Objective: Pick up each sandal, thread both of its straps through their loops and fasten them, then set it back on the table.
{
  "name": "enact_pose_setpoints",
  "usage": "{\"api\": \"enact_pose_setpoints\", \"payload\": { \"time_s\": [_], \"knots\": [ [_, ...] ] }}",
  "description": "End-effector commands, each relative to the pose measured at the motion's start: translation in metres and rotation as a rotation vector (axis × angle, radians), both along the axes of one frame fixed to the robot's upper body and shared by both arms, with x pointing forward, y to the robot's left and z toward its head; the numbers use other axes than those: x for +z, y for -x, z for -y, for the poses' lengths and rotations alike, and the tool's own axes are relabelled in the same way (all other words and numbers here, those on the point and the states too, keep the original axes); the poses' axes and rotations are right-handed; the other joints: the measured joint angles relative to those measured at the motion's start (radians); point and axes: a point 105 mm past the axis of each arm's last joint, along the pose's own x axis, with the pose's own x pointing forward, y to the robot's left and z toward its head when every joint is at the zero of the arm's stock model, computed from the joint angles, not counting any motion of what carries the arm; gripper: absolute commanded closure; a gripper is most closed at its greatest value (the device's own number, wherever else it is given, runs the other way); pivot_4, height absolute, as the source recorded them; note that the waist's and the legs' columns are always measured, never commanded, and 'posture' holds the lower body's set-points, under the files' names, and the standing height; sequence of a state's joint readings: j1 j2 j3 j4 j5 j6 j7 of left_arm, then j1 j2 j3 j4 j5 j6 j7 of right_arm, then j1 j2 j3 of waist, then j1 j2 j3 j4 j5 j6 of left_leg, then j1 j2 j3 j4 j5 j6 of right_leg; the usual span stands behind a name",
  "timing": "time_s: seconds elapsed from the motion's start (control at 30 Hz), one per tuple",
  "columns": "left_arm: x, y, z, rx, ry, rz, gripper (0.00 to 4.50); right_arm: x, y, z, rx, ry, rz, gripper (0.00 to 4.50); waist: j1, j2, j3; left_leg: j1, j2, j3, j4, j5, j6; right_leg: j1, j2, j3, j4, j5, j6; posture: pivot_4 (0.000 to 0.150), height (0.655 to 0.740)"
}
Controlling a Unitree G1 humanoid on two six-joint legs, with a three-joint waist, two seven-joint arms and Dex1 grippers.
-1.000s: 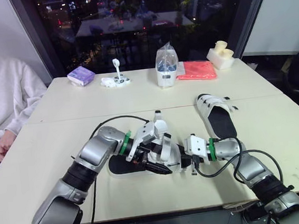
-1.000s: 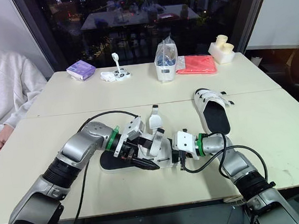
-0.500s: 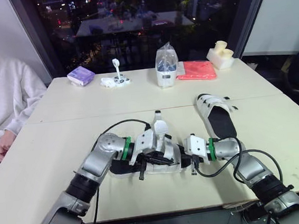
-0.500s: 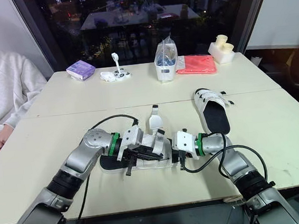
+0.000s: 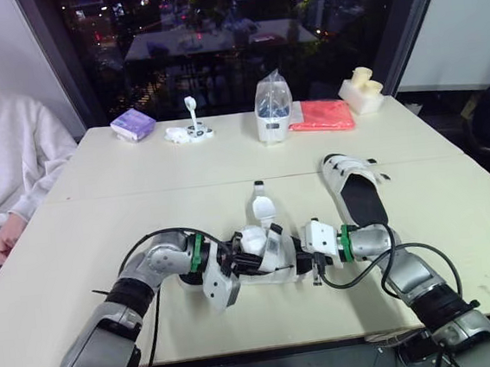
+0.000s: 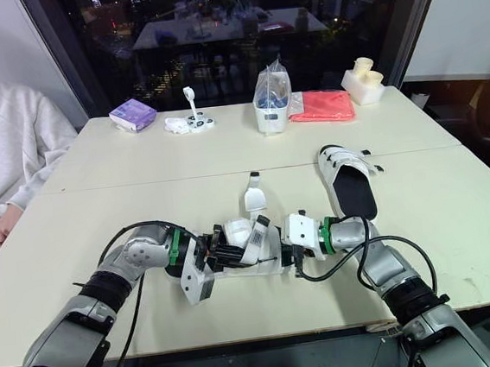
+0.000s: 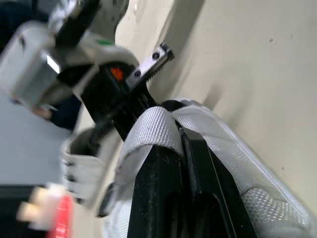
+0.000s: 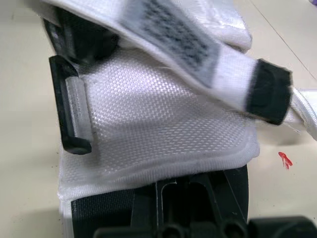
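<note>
A white sandal with a black sole [image 5: 266,264] lies at the front middle of the table, between my two grippers. My left gripper [image 5: 245,258] comes in from the left, shut on one of its white straps [image 7: 151,127], which folds over the black fingertips. My right gripper [image 5: 302,263] is at the other side, shut over the sandal's black sole at the edge of the white upper. A second strap [image 5: 263,206] stands up from the sandal, free. The other sandal [image 5: 356,192] lies flat to the right, its straps across the top.
A person in a white sweater [image 5: 4,163] sits at the table's left edge. Along the far side stand a purple pack [image 5: 132,123], a small white gadget [image 5: 191,131], a clear bag [image 5: 272,107], a red cloth [image 5: 322,115] and a cream object [image 5: 361,91].
My left gripper was open above the sandal; the wrist has rolled over and dropped low, and the fingers have shut on a strap. The right arm has kept still.
</note>
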State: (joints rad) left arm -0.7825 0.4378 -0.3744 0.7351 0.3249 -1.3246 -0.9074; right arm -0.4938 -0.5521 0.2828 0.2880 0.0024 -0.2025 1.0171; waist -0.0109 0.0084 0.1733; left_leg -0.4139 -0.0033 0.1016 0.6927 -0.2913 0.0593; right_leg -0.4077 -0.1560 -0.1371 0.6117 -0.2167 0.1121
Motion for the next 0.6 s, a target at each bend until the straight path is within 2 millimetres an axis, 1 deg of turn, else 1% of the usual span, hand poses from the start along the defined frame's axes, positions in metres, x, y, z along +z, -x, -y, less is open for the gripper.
{"api": "enact_pose_setpoints", "payload": {
  "time_s": [0.03, 0.07, 0.13, 0.2, 0.27, 0.4, 0.5, 0.6],
  "knots": [
    [-0.001, -0.004, -0.001, 0.005, 0.0, 0.042, 4.4, -0.024, 0.0, 0.007, -0.033, 0.067, -0.072, 4.5, 0.001, 0.0, 0.0, 0.001, 0.0, 0.0, 0.0, 0.0, 0.0, 0.0, 0.0, 0.0, 0.0, 0.0, 0.0, 0.15, 0.74],
    [-0.002, -0.004, -0.001, 0.005, -0.003, 0.044, 4.4, -0.024, 0.0, 0.007, -0.032, 0.067, -0.072, 4.5, 0.001, 0.0, -0.001, 0.001, 0.0, 0.0, 0.0, 0.0, 0.001, 0.001, 0.0, 0.0, 0.0, 0.0, 0.0, 0.15, 0.74],
    [-0.001, -0.01, 0.003, 0.065, 0.054, -0.024, 4.4, -0.023, -0.001, 0.007, -0.031, 0.068, -0.07, 4.5, 0.002, 0.0, -0.001, 0.003, 0.0, 0.0, 0.0, -0.001, 0.001, 0.002, 0.0, 0.0, 0.0, 0.0, 0.0, 0.15, 0.74],
    [0.0, -0.015, 0.006, 0.13, 0.105, -0.146, 4.4, -0.023, -0.001, 0.007, -0.03, 0.069, -0.069, 4.5, 0.003, 0.001, -0.001, 0.003, 0.0, 0.0, 0.0, 0.0, 0.001, 0.003, 0.0, 0.0, 0.0, 0.0, 0.0, 0.15, 0.74],
    [0.003, -0.015, 0.009, 0.156, 0.134, -0.256, 4.4, -0.023, -0.001, 0.006, -0.028, 0.069, -0.069, 4.5, 0.002, 0.0, -0.001, 0.003, 0.0, 0.0, 0.0, 0.0, 0.002, 0.003, 0.0, 0.0, 0.001, 0.0, 0.0, 0.15, 0.74],
    [0.006, -0.001, 0.011, 0.153, 0.103, -0.576, 4.4, -0.023, -0.001, 0.006, -0.025, 0.07, -0.069, 4.5, -0.002, 0.001, -0.001, 0.003, 0.0, 0.0, 0.0, 0.001, 0.003, 0.002, 0.0, 0.0, 0.001, 0.0, 0.0, 0.15, 0.74],
    [0.01, 0.004, 0.01, 0.161, 0.071, -0.712, 3.58, -0.023, -0.002, 0.005, -0.025, 0.069, -0.068, 4.5, -0.002, 0.001, -0.001, 0.003, 0.001, 0.0, 0.0, 0.001, 0.003, 0.002, 0.001, 0.0, 0.0, 0.0, 0.0, 0.15, 0.74],
    [0.011, 0.004, 0.008, 0.213, 0.044, -0.888, 2.14, -0.023, -0.002, 0.005, -0.025, 0.068, -0.067, 4.5, -0.002, 0.001, 0.0, 0.003, 0.0, 0.0, 0.0, 0.001, 0.003, 0.002, 0.002, 0.0, 0.0, 0.0, 0.0, 0.15, 0.74]
  ]
}}
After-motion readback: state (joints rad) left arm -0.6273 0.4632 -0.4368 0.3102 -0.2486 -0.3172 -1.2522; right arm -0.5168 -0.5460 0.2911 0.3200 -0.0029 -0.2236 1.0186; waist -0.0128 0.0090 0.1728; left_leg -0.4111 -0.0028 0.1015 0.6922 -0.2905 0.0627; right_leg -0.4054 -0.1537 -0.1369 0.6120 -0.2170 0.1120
